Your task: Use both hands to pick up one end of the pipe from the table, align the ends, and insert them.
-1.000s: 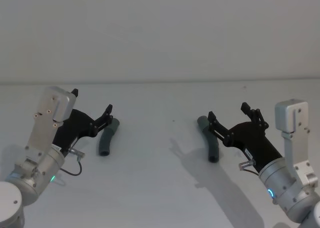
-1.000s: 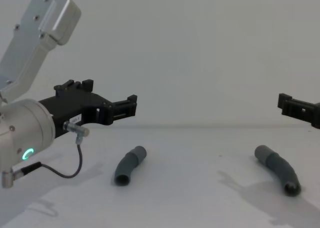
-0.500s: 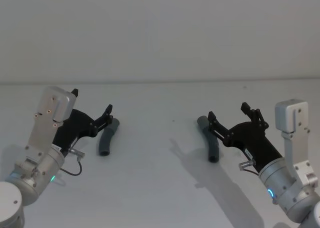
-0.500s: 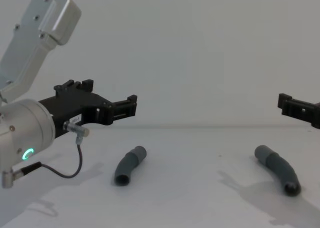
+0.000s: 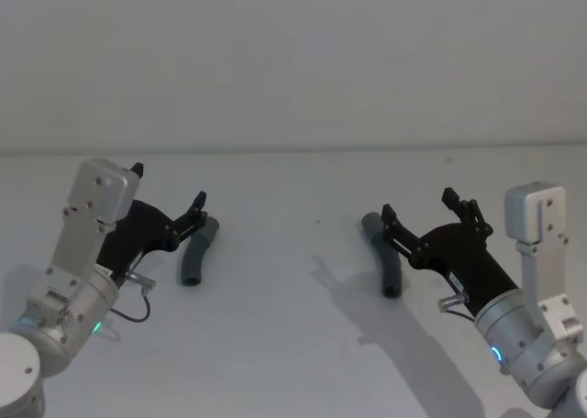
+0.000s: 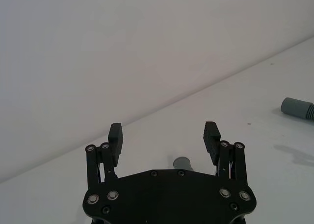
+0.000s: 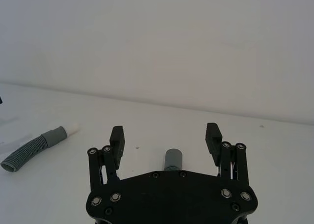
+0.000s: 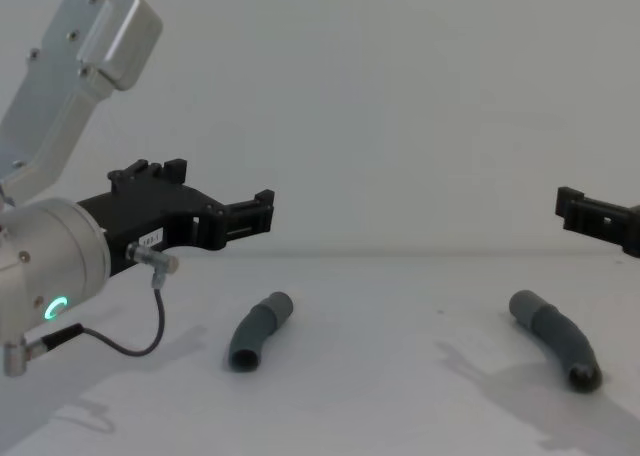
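Note:
Two dark grey curved pieces of the pipe lie apart on the white table (image 5: 284, 345). The left piece (image 5: 194, 253) (image 8: 256, 332) has a grey cuff (image 7: 73, 127) at its far end. My left gripper (image 5: 169, 185) (image 6: 163, 133) hovers open just above and behind it, with its far end showing between the fingers. The right piece (image 5: 386, 260) (image 8: 556, 334) lies under my right gripper (image 5: 418, 205) (image 7: 165, 133), which is open too. Its round grey mouth (image 7: 172, 159) sits centred between those fingers. Neither gripper touches a piece.
A pale grey wall (image 5: 293, 60) rises behind the table's far edge. Bare white surface (image 8: 400, 376) stretches between the two pieces. A thin black cable (image 8: 140, 348) loops under the left wrist.

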Motion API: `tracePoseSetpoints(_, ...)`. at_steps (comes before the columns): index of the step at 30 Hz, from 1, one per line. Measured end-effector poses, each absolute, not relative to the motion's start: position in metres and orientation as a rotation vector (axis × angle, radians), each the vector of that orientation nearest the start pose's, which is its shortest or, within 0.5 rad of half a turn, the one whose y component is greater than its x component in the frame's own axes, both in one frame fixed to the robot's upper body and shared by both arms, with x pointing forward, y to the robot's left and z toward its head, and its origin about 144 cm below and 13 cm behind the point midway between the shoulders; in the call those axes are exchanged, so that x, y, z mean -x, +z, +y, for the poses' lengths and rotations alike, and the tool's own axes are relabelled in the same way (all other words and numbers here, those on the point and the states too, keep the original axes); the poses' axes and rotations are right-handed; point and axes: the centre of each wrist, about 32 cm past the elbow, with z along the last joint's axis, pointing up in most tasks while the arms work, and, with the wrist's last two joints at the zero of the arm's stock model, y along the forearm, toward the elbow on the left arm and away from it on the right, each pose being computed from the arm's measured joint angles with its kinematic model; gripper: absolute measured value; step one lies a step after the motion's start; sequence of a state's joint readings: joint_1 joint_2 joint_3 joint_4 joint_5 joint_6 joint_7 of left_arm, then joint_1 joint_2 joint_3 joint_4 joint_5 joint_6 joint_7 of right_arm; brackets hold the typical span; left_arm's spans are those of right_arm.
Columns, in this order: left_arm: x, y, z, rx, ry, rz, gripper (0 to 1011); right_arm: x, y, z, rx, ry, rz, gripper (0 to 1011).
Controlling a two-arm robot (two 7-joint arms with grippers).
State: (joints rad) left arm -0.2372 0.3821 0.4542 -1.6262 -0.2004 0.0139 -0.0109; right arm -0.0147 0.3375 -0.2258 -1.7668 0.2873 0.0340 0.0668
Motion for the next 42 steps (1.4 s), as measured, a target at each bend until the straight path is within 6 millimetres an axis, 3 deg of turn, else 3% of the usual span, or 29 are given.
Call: tracePoseSetpoints(42,-0.4920,1.2044,0.1984,-0.061,1.124,-0.268,1000,-0.4433,1.1887,-0.2371,-0.026,-1.229,-0.075,1005)
